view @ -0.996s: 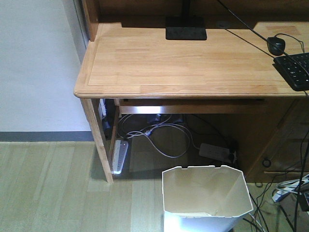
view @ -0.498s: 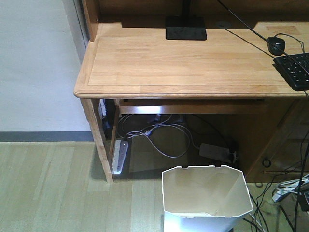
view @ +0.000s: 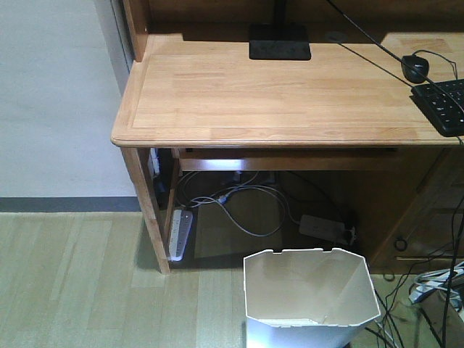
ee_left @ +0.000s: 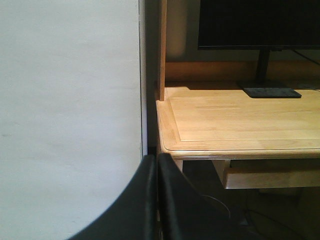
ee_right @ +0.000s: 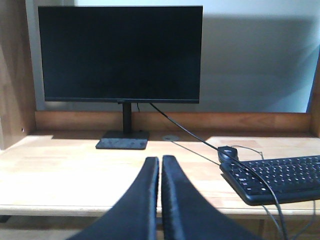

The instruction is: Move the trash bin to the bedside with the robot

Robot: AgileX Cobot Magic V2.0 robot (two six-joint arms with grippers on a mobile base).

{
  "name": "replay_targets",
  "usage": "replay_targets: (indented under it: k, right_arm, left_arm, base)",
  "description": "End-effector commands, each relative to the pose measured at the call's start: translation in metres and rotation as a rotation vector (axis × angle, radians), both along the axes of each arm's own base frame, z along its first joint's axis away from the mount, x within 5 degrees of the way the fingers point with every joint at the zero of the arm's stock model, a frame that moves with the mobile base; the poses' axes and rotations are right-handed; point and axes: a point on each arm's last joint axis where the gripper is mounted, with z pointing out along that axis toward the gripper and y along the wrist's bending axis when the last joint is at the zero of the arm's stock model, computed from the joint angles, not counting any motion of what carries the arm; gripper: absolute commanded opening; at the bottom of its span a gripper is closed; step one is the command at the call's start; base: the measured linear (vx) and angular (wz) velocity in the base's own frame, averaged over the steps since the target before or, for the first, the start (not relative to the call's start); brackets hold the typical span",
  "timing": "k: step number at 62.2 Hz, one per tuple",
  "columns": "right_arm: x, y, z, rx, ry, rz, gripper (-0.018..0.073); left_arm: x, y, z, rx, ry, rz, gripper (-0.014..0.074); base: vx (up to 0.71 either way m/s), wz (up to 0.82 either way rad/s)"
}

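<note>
The white trash bin with an angular rim and cream inside stands on the floor at the bottom of the front view, just before the wooden desk. No bed shows in any view. My left gripper is shut and empty, held in the air beside the desk's left corner, facing a white wall. My right gripper is shut and empty, held before the desk edge, facing the monitor. Neither gripper shows in the front view, and the bin shows in neither wrist view.
A keyboard and mouse lie at the desk's right. Power strips and loose cables lie under the desk. More cables trail on the floor right of the bin. A white wall stands left.
The front view is unchanged. My right gripper has moved up slightly.
</note>
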Motion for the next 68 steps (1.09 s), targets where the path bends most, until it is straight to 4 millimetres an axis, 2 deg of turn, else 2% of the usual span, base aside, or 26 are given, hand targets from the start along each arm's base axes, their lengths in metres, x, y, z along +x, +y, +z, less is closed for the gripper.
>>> replay_targets:
  k: [1, 11, 18, 33, 49, 59, 68]
  right_arm:
    - [0.001, 0.000, 0.029, -0.037, -0.016, -0.002, -0.0011]
    - [0.019, 0.000, 0.056, -0.041, 0.123, -0.003, -0.0011]
    - [0.035, 0.000, 0.064, -0.013, 0.259, 0.001, -0.0011]
    - [0.061, 0.000, 0.050, -0.004, 0.430, 0.002, -0.0011]
    - [0.073, 0.000, 0.038, -0.004, 0.534, 0.003, 0.0002]
    - [0.078, -0.001, 0.030, -0.003, 0.652, 0.003, 0.0099]
    - [0.085, -0.001, 0.029, -0.001, 0.730, 0.002, 0.0280]
  left_arm:
    - [0.001, 0.000, -0.002, -0.014, -0.060, -0.004, -0.0006]
    - [0.001, 0.000, -0.002, -0.014, -0.060, -0.004, -0.0006]
    - [0.001, 0.000, -0.002, -0.014, -0.060, -0.004, -0.0006]
    - [0.001, 0.000, -0.002, -0.014, -0.060, -0.004, -0.0006]
    - [0.001, 0.000, -0.002, -0.014, -0.060, -0.004, -0.0006]
    - [0.001, 0.000, -0.002, -0.014, -0.060, -0.004, -0.0006]
    - [0.001, 0.000, -0.002, -0.014, -0.060, -0.004, -0.0006]
  base:
    - [0.00, 0.00]
    - [0.00, 0.00]
    - [0.00, 0.00]
    - [0.00, 0.00]
    - [0.00, 0.00]
    - [0.00, 0.00]
    - [0.00, 0.00]
